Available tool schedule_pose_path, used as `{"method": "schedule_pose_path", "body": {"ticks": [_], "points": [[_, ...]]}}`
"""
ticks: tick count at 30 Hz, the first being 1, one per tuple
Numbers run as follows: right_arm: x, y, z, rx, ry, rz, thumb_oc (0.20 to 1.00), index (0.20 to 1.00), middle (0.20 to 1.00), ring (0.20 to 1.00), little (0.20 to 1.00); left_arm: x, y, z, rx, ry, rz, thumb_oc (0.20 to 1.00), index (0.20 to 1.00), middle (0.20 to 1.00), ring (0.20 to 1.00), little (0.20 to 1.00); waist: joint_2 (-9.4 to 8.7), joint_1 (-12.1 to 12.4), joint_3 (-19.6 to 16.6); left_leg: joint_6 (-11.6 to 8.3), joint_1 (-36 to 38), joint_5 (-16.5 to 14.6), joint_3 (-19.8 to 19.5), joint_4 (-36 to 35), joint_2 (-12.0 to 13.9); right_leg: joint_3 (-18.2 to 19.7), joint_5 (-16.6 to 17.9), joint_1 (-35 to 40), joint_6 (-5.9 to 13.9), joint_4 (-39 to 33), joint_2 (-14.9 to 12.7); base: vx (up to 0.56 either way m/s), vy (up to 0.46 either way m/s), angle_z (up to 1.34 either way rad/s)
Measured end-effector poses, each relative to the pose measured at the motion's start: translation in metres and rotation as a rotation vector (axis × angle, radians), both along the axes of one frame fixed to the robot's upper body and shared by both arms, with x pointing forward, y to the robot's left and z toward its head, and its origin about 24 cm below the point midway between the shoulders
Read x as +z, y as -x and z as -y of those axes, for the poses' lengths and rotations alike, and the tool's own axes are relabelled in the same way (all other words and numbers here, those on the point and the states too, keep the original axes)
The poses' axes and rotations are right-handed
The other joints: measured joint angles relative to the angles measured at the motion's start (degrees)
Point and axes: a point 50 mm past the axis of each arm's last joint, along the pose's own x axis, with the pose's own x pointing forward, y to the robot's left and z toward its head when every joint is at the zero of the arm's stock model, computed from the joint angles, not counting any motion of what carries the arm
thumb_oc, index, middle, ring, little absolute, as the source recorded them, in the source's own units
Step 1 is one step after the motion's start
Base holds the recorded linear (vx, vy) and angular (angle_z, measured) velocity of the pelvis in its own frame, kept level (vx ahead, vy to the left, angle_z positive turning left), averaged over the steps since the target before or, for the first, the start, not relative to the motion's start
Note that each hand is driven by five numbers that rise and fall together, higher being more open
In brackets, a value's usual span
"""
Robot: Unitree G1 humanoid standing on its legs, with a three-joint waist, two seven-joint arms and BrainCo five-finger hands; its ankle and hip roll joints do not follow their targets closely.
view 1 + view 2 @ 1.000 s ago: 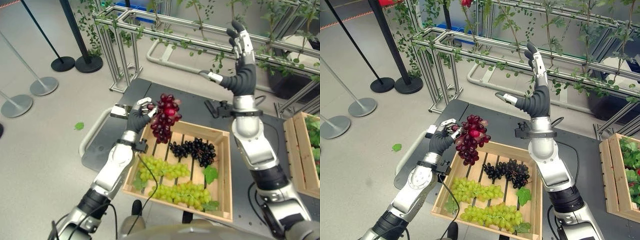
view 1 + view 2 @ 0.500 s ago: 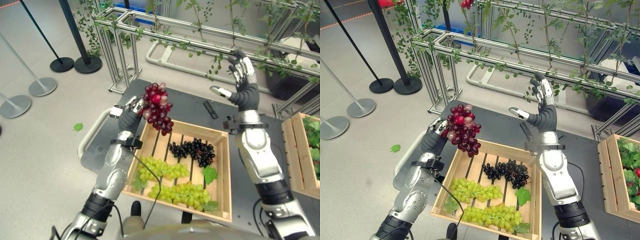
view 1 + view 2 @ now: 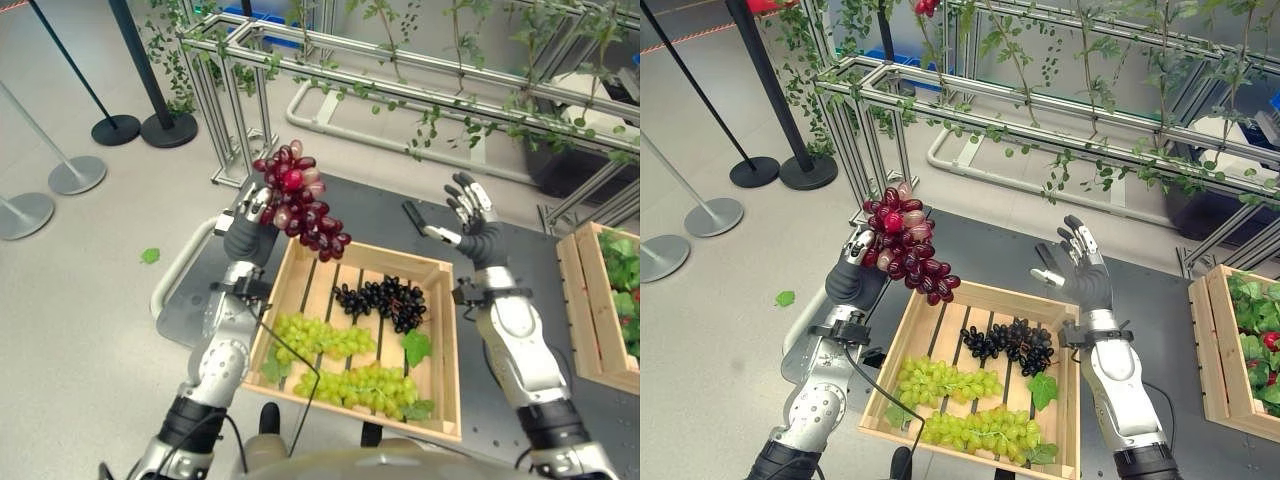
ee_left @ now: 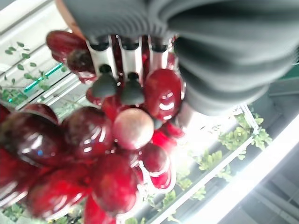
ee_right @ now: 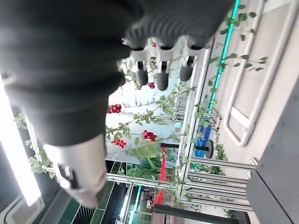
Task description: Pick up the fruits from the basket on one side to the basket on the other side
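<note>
Above the wooden crate [image 3: 446,345] the air is free between the left hand [image 3: 247,226], raised at the crate's far left corner with a red grape bunch [image 3: 298,200] hanging over that corner, and the right hand [image 3: 478,228], spread wide over the far right corner. Beyond the table's [image 3: 380,222] far edge a metal frame [image 3: 330,55] strung with vines blocks the way. Another crate [image 3: 588,310] stands on the table's right part.

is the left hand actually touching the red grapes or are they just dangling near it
Touching. In the left wrist view the left hand's dark-tipped fingers curl onto the red grapes, pressing against them with no gap. The left eye view agrees.
</note>
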Motion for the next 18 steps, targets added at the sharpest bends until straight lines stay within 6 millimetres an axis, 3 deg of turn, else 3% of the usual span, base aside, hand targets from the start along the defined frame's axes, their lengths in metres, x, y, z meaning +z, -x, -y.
{"method": "schedule_pose_path", "body": {"ticks": [7, 18], "points": [[-0.014, 0.003, 0.009, -0.028, 0.01, -0.061, 1.0, 1.0, 1.0, 1.0, 1.0, 0.004, 0.002, -0.002, -0.003, 0.012, 0.025, 0.2, 0.2, 0.2, 0.2, 0.2, 0.09, -0.01, -0.02, 0.0, 0.0, 0.0, 0.0, 0.06, 0.03, -0.02, -0.01, 0.01, 0.0, 0.02, 0.0, 0.0, -0.005, 0.0], [-0.03, 0.015, 0.028, -0.083, 0.011, -0.127, 1.0, 1.0, 1.0, 1.0, 1.0, 0.007, 0.008, -0.025, 0.092, 0.027, 0.062, 0.2, 0.2, 0.2, 0.2, 0.2, 1.21, -0.1, -0.04, -0.08, -0.12, -0.65, -0.43, 1.96, 0.54, -0.41, -1.18, 0.04, -0.05, 2.04, 0.07, -0.02, -0.059, 0.02]]}}
